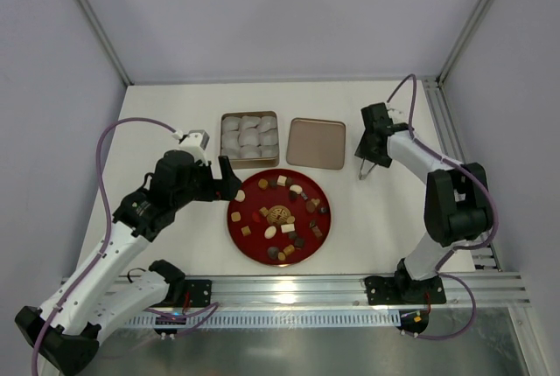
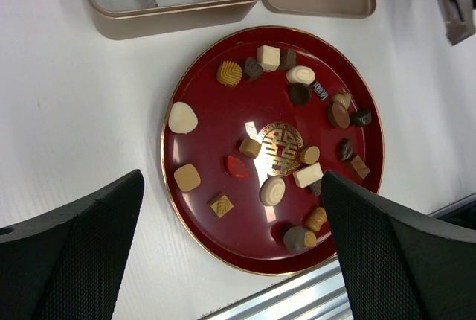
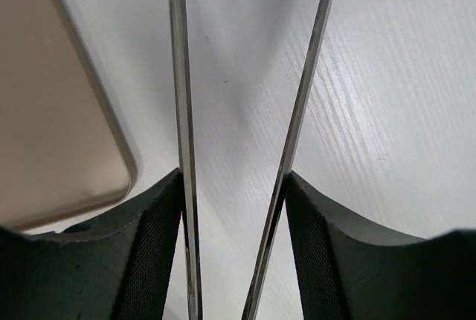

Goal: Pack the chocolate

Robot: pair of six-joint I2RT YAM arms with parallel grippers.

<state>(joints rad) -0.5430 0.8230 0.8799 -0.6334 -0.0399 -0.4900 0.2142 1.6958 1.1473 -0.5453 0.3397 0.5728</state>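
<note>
1. Carrying everything is the white table (image 1: 175, 114); both arms are bolted at its near edge.
2. Red round plate (image 1: 251, 201), near the middle of the table, just on the near side of the box and the lid; a gold emblem marks its centre.
3. Tan metal box (image 2: 178, 24), beyond the plate to the left; white crinkled paper cups (image 1: 249, 138) fill it.
4. Flat tan lid (image 1: 316, 142), lying just right of the box and apart from it.
5. Left gripper (image 2: 232, 177), above the left side of the plate; its jaws stand wide apart and hold nothing.
6. Right gripper (image 3: 234, 173), over bare table just right of the lid; its jaws are closed on a pair of thin metal tweezers (image 3: 181, 74), whose two blades stand apart and point toward the far side of the table.
7. Chocolate (image 2: 269, 58): many small pieces, dark brown, tan, cream and one red, in round, square and oval shapes; all lie scattered on the plate.
</note>
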